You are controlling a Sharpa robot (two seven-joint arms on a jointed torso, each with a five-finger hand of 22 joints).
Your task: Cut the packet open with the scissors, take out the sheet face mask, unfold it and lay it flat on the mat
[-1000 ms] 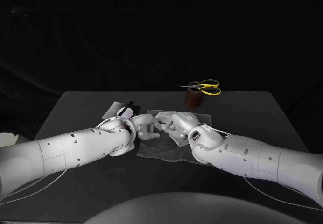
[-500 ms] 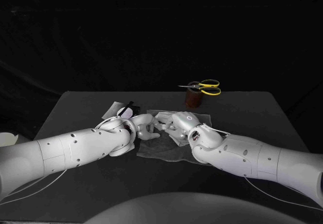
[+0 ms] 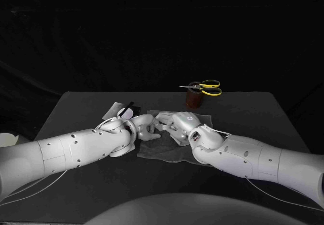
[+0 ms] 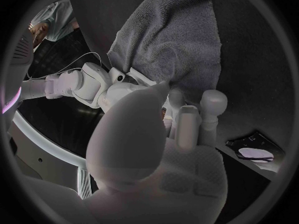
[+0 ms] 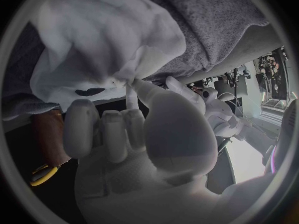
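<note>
The white sheet mask (image 3: 162,123) lies crumpled and partly folded on the grey mat (image 3: 158,150) in the middle of the table. In the right wrist view the mask (image 5: 106,45) is bunched, and my right hand (image 3: 183,125) pinches its edge between thumb and a finger. My left hand (image 3: 143,127) is at the mat's left edge. Its fingertips (image 4: 213,100) and thumb are held above the mat (image 4: 174,35). The opened packet (image 3: 116,111) lies just behind the left hand. The yellow-handled scissors (image 3: 204,87) lie across the top of a brown holder (image 3: 194,99) at the back.
The brown holder stands close behind the mat's far right corner, and the packet (image 4: 252,149) sits beside its far left corner. My two forearms cross the near half of the table. Bare black tabletop (image 3: 270,117) lies to the right.
</note>
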